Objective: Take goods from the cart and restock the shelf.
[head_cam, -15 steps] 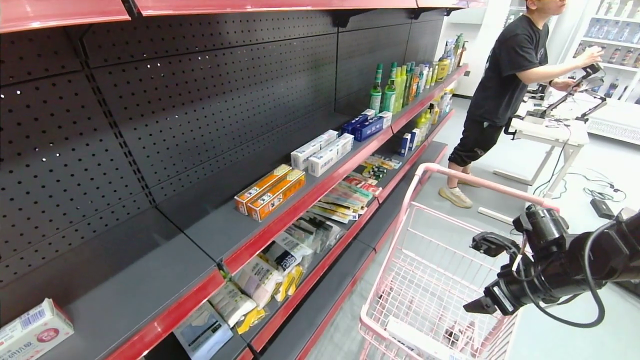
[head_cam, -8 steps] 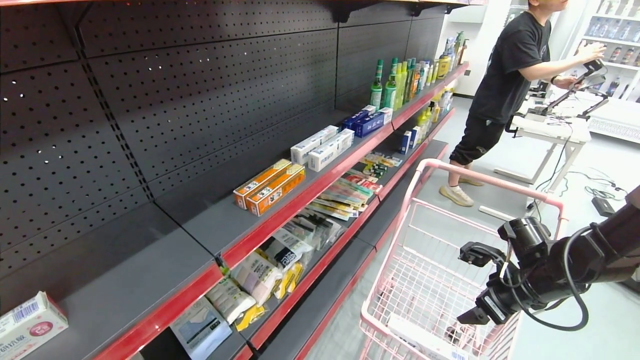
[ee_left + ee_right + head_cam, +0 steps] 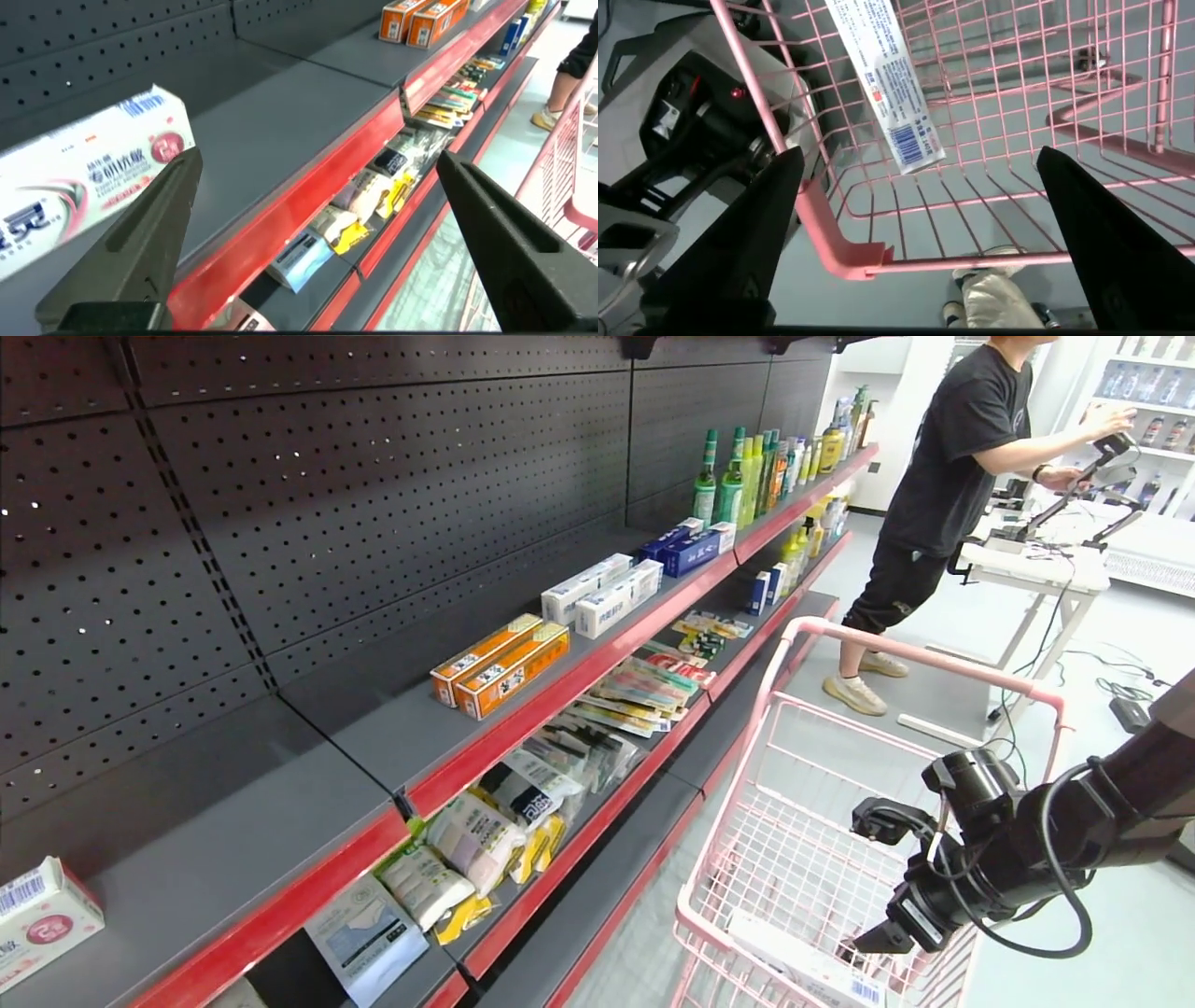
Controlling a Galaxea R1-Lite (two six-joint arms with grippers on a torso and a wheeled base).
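Running along the aisle, the dark-grey metal shelf [image 3: 233, 821] has a red front lip. Beside it stands the pink wire cart [image 3: 920, 660]. The right gripper [image 3: 878, 882] hangs over the cart's near end, jaws spread wide and empty. The left gripper [image 3: 318, 159], equally wide and empty, hovers over the shelf's near end. A long white printed box [image 3: 882, 75] lies inside the cart below the right gripper. A white-and-red toothpaste carton [image 3: 84, 196] rests at the shelf's near end. To pick well, the right gripper should probably descend straight, straddle the box's narrow sides and avoid the wires.

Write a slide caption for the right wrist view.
Open right gripper poised at the pink cart rim, a white box lying inside.
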